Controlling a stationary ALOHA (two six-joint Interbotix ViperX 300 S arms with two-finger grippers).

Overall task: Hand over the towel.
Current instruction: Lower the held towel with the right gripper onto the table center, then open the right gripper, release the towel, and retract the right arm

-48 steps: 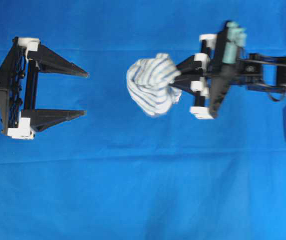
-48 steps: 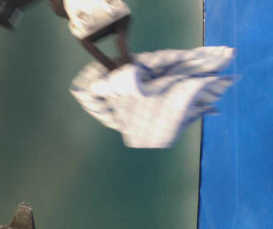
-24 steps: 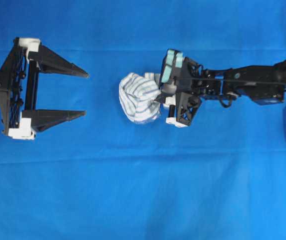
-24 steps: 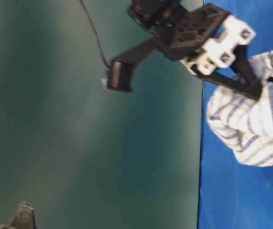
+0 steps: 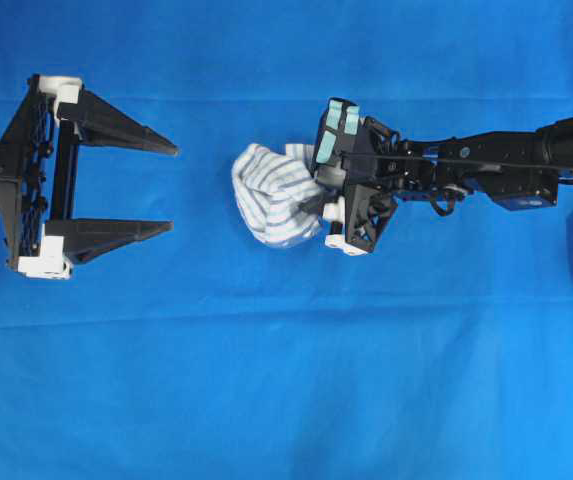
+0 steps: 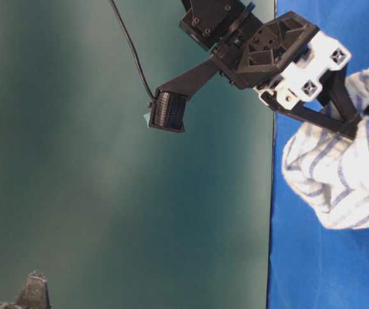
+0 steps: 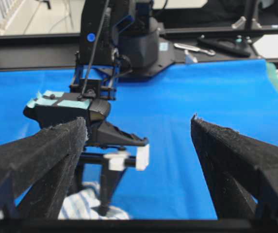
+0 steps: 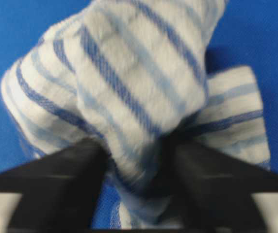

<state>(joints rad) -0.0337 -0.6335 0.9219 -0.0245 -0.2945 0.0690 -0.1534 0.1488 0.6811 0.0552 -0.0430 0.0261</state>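
Your towel (image 5: 274, 194) sits bunched just left of centre in the overhead frame, a crumpled white lump with blue and grey stripes resting on the blue cloth (image 5: 286, 380) that covers the desk. Your right hand (image 5: 318, 196) reaches in from the right edge of that frame and meets the towel's right side — in its own wrist view the two dark fingers (image 8: 56, 182) stand apart with a fold of towel bulging up between them, and you cannot tell whether they press the fabric or merely flank it. Your left hand (image 5: 171, 188) waits at the left edge of the overhead frame, well apart from the towel, its fingers (image 7: 41, 155) spread wide and nothing between them.
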